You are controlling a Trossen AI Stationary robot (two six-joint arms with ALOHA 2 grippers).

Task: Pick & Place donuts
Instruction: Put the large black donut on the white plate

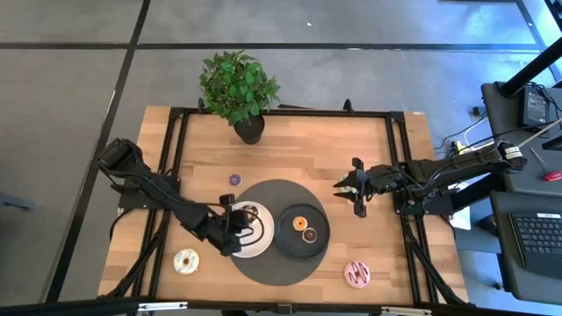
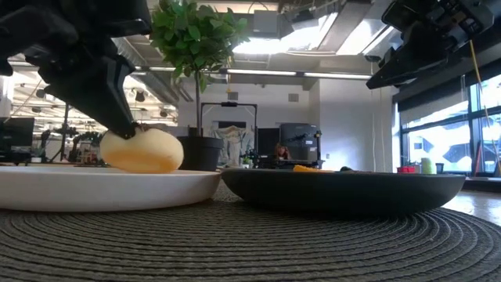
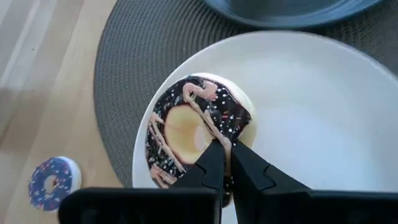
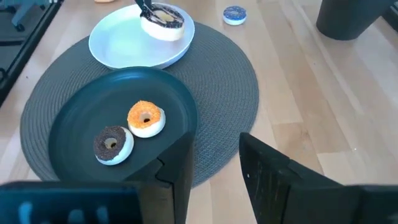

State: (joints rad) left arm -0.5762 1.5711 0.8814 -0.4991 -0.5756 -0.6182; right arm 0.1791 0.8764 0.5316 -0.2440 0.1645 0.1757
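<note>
Chocolate donut [image 3: 198,127] is sitting on the white plate [image 3: 323,118], at about nine o'clock of the black plate [image 4: 81,118], with the left hand [image 3: 225,163] clenching its rim. It is looking light and stiff; gripping across the ring is probably suiting it. Farther off, the right hand [image 4: 214,168] is hovering released.

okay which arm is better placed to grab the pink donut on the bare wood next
Right, probably. The pink donut lies near the table's right front corner. The right gripper hangs open and empty on that side, while the left gripper is shut on the chocolate donut over the white plate.
</note>
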